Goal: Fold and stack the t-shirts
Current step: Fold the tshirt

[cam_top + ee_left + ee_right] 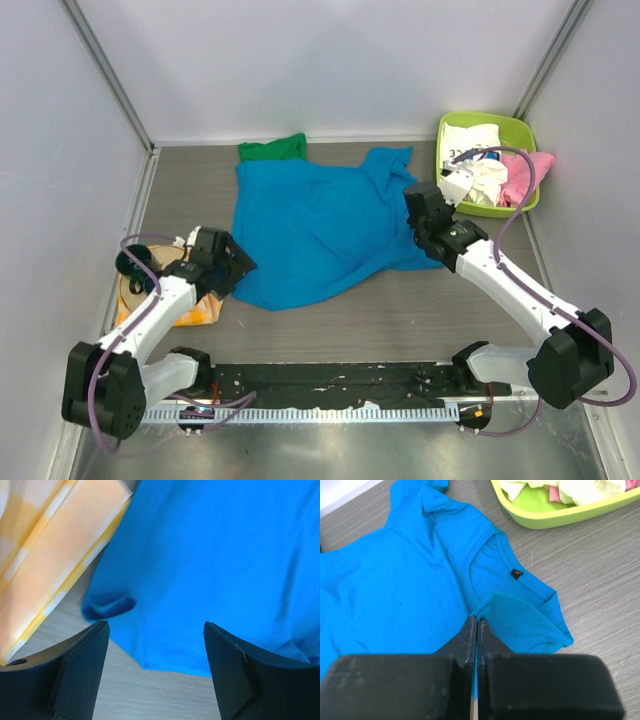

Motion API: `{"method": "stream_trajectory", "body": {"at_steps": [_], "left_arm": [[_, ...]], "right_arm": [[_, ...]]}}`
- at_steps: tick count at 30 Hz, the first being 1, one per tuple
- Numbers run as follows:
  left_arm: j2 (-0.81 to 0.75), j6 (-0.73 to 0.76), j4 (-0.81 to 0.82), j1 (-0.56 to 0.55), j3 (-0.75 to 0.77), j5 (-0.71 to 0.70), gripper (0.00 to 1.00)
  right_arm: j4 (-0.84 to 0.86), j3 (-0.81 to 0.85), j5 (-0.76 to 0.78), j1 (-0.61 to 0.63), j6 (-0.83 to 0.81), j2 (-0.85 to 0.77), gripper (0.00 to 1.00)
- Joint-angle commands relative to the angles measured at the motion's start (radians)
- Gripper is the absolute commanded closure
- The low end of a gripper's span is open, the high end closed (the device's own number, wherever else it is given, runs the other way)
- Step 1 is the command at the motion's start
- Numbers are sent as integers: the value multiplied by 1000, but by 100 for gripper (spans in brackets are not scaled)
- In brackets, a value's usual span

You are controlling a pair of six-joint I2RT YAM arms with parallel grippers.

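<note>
A bright blue t-shirt (320, 225) lies spread in the middle of the table. A green t-shirt (272, 150) pokes out from under its far left edge. My right gripper (418, 200) is shut on a fold of the blue t-shirt (395, 590) beside the collar, near the black neck label (516, 573); the gripper (476, 620) lifts the cloth into a small peak. My left gripper (240, 268) is open at the shirt's near left edge; in the left wrist view the gripper (156, 627) has the blue hem (210, 555) between its fingers (85, 665), untouched.
A lime green basket (527, 128) at the back right holds white (480, 165) and pink (525, 172) shirts; its rim shows in the right wrist view (545, 520). An orange-yellow checked cloth (195, 308) lies under my left arm, also in the left wrist view (45, 555). Walls enclose the table.
</note>
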Motion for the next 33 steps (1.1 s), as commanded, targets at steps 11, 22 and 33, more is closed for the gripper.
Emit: {"method": "stream_trajectory", "body": {"at_steps": [11, 22, 33], "left_arm": [[-72, -49, -64, -12, -121, -54, 36], [61, -33, -56, -13, 16, -44, 45], [104, -23, -112, -18, 91, -32, 45]], "right_arm": [[64, -110, -31, -2, 18, -91, 99], [78, -127, -20, -2, 10, -93, 99], [92, -139, -29, -2, 16, -91, 99]]}}
